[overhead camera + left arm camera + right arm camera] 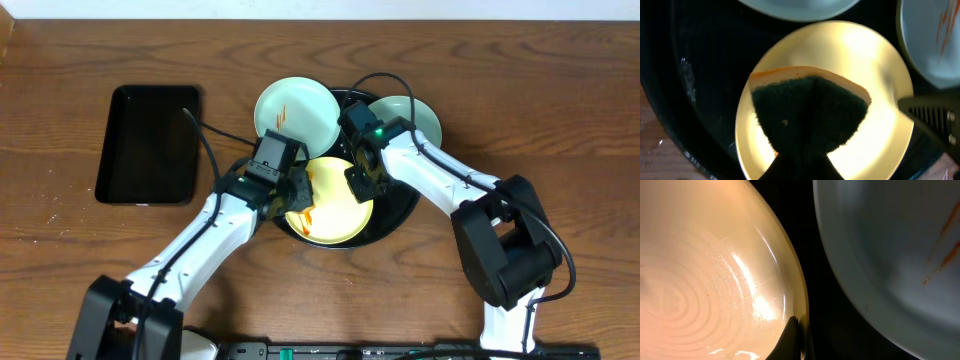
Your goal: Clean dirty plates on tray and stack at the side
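Left hand point(292, 193) is closed tight on a sponge point(810, 115), dark scouring face up, orange backing showing along its top edge. And right beneath it is the yellow plate point(338, 215), at the near side of the round black tray point(402, 205). That's the relation that counts: plate straight below the sponge, so the wipe is a press and a sweep, no reaching. The plate is round, so there is no long axis to line up with, but the sponge's wide edge runs across the plate's middle.

Right hand point(362, 180) sits at that plate's far-right rim, arm coming in from the right. It looks like a bracing hold. Whether it actually pinches the rim, I can't tell.

The two mint plates wait on the tray's far side, one far-left point(295, 110) with sauce streaks, one far-right point(415, 118).

The overhead view gives the layout, but the arms hide the sponge. The left wrist view shows the sponge over the yellow plate point(865, 50) and one dark finger point(932, 120) at its right edge. The right wrist view shows only a fingertip point(792, 335) on the rim, with streaks on the neighbouring mint plate point(900, 245).
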Robot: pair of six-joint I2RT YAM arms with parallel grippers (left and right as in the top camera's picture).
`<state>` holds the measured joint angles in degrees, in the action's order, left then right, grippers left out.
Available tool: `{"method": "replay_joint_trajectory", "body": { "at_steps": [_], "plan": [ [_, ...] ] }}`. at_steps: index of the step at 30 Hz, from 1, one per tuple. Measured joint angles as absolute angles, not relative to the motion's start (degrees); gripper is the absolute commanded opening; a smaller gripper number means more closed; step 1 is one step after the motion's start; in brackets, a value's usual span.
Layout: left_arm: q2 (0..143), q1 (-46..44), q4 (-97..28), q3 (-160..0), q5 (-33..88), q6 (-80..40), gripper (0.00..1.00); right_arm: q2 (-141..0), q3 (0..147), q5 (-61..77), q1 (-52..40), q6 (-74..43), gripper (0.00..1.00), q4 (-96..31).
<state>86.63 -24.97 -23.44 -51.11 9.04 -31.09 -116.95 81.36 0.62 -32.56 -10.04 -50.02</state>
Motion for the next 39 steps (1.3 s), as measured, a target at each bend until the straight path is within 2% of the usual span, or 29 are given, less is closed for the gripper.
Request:
{"method": "replay_joint_trajectory", "body": {
  "at_steps": [14,22,32,39],
  "plan": [
    [97.91,-30.33,-16.08,-51.11,7.92,-36.51,0.07,-116.95,81.36,0.67,-32.47,-10.04,0.01,-50.28],
    [98.17,-30.33,-16.16,-51.11,7.9,-37.52,0.08,-116.95,81.36,0.67,-32.42,-10.07,0.01,-50.37],
    [97.8,-30.5,-21.96,-51.42,4.08,-39.81,0.07,-116.95,81.41,0.56,-32.4,-10.11,0.01,-50.72],
    [97.62,-30.76,-29.12,-52.77,-5.98,-40.69,0.07,-116.95,81.43,0.99,-32.42,-10.24,0.01,-51.13]
  ]
}}
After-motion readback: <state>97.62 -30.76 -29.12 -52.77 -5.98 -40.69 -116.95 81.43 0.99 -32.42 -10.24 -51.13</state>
